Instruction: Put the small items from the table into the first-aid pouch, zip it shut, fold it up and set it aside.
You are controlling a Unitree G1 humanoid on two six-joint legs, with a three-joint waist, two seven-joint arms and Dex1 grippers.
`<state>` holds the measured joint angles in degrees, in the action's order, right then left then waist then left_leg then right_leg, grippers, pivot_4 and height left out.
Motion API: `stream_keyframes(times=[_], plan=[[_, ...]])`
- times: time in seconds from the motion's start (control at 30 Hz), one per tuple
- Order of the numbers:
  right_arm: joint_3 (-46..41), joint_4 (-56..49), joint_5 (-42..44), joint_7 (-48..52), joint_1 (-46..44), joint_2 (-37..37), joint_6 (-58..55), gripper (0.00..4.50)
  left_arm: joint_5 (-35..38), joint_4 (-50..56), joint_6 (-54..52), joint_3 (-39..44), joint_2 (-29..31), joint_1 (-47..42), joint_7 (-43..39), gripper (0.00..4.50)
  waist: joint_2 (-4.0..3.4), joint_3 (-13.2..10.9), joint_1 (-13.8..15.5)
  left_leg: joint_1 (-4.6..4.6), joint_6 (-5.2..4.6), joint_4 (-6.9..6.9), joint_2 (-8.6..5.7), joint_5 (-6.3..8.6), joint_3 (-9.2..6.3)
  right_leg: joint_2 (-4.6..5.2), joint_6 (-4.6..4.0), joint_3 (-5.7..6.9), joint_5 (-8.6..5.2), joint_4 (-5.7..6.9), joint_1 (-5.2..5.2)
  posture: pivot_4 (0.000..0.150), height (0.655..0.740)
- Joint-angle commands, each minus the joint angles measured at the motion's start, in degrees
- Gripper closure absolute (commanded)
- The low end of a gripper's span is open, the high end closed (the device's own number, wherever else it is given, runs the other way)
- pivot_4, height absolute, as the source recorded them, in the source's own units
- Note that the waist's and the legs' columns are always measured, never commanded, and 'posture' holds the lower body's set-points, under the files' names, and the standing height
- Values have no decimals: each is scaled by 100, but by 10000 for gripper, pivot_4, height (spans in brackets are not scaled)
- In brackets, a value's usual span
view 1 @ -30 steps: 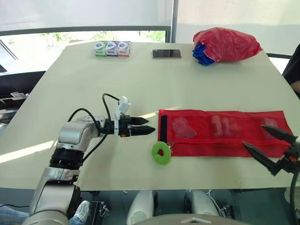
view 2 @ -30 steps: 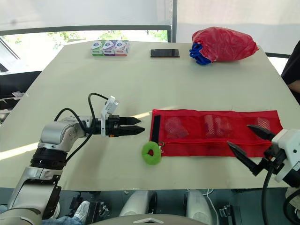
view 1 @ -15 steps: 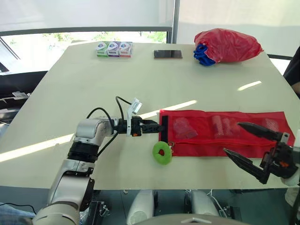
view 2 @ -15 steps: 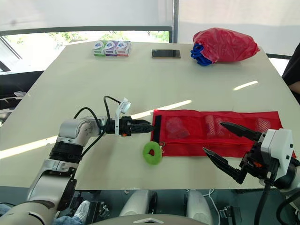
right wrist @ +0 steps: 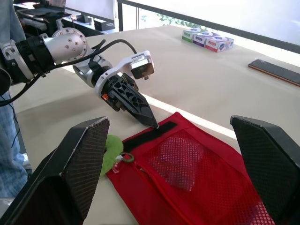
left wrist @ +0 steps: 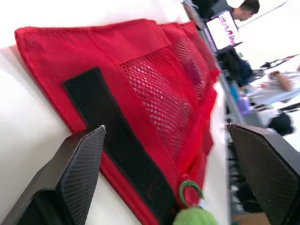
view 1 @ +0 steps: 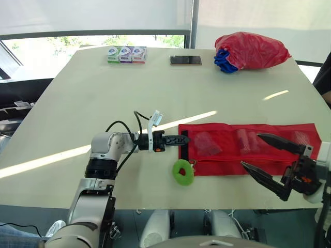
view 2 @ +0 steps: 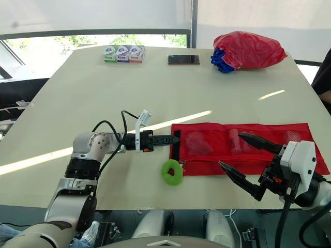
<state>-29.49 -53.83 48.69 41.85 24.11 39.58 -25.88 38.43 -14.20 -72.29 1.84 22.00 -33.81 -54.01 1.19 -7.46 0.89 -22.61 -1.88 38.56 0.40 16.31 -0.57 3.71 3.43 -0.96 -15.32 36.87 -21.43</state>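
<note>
I am judging the pouch (view 1: 222, 155), lying flat on the surface (view 1: 155, 82), ready for folding: my left gripper (view 1: 183, 139) is hovering open and empty at its black strip (view 1: 183, 149), my right gripper (view 1: 250, 150) is hanging wide open and empty over its right part, and next I am needing a firm pinch on that strip end.

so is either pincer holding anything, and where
Right pincer is open and empty; left pincer is at the pouch's black strip, open and empty.

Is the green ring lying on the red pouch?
Partly, the green ring lies over the table and over a corner of the red pouch.
</note>
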Motion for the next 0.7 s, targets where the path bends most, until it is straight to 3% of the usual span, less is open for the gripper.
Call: stream_keyframes(times=[0.03, 0.1, 0.17, 0.2, 0.3, 0.33, 0.4, 0.7], plan=[[14, -96, -31, -35, -50, 43, 151, 360, 218, -144, -311, 236, -103, -125, 168, 2604, 1, -1, -10, 0, 0, 0, -1, 0, 0, 0, 0, 0, 0, 0, 0, 1500, 7400], [54, -96, -57, -52, -76, 35, 156, 0, 261, -210, -341, 348, -92, -154, 207, 7448, 2, -2, -18, 0, 0, 0, -3, 0, 1, -1, 0, 0, 0, 0, -2, 1500, 7400], [96, -107, -68, -73, -96, 17, 159, 0, 324, -241, -381, 436, -37, -161, 186, 17154, 4, -3, -22, 0, 0, -1, -3, 0, 1, -3, 0, 0, 0, 1, -3, 1500, 7400], [116, -108, -77, -80, -104, 10, 162, 0, 343, -245, -389, 460, -9, -156, 167, 19376, 5, -4, -26, -1, 1, -1, -3, 0, 1, -4, 0, -1, 0, 2, -4, 1500, 7400], [183, -75, -129, -93, -118, 3, 198, 0, 351, -279, -328, 501, 22, -135, 193, 32077, 5, -3, -24, -1, 2, -1, 1, -1, 1, -4, 0, -1, 0, 2, -5, 1500, 7400], [204, -63, -146, -96, -125, 5, 209, 0, 352, -283, -316, 502, 25, -130, 200, 38274, 5, -4, -22, -1, 2, -1, 0, -1, 1, -4, 0, -1, 0, 2, -5, 1500, 7400], [241, -57, -162, -109, -144, 11, 226, 0, 337, -254, -288, 491, 43, -109, 187, 44459, 5, -4, -21, -1, 2, -1, 0, -1, 1, -3, 0, -1, 0, 2, -5, 1500, 7400], [278, -76, -215, -119, -53, -25, 306, 0, -358, 763, 1258, -286, 646, 532, -147, 44459, 3, -5, -12, -1, 23, -7, 8, -13, 4, -1, -2, -6, 0, 1, -6, 1500, 7400]])
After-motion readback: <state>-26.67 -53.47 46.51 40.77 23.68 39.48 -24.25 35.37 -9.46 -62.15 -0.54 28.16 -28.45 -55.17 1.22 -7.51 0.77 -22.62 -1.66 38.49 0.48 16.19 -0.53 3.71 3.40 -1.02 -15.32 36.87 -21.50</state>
